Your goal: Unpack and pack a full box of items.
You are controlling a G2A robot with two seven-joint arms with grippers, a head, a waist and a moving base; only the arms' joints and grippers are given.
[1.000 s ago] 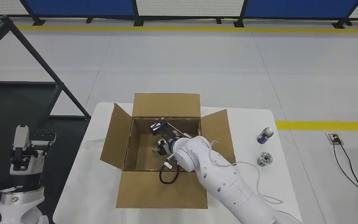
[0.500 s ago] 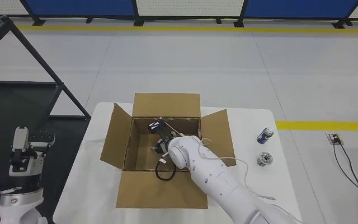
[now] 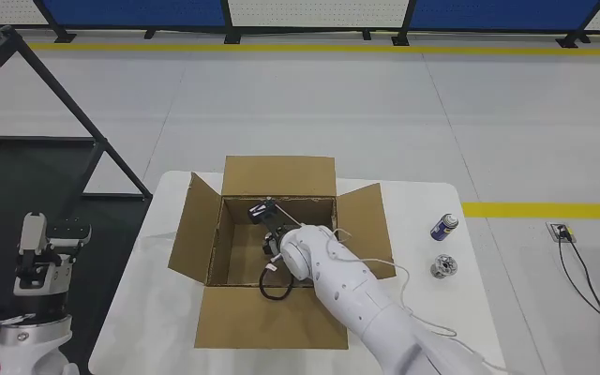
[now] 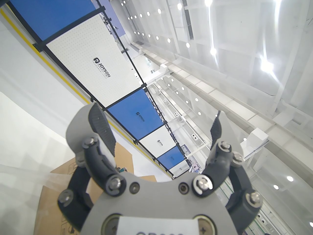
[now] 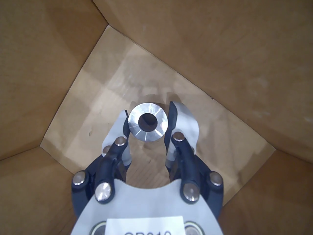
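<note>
At about 9 o'clock from the white table (image 3: 169, 281), off its edge, you see the left gripper (image 4: 157, 116) pointing up toward the ceiling. Its fingers are spread wide and there is nothing between them. Behind it stand the blue and white wall panels (image 4: 102, 74), each with a small dark print. The grey plate under the fingers carries a white label (image 4: 159, 226) whose writing is cut off by the edge.

In the middle of the table stands the open brown cardboard box (image 3: 279, 175), with its four flaps folded outward. The right arm goes down into it near the middle. There the right gripper (image 5: 148, 110) is closing on the silver metal cylinder with a round hole (image 5: 148, 135), one pad on each side. The cylinder is over the box floor, apart from the walls, and bare cardboard shows around it. The four walls rise on all sides.

At about 3 o'clock from the box, well apart from it, stands the blue and white can (image 3: 443, 226); its print is too small to read. Near it, at its 6 o'clock, lies the small silver round metal part (image 3: 443, 267).
</note>
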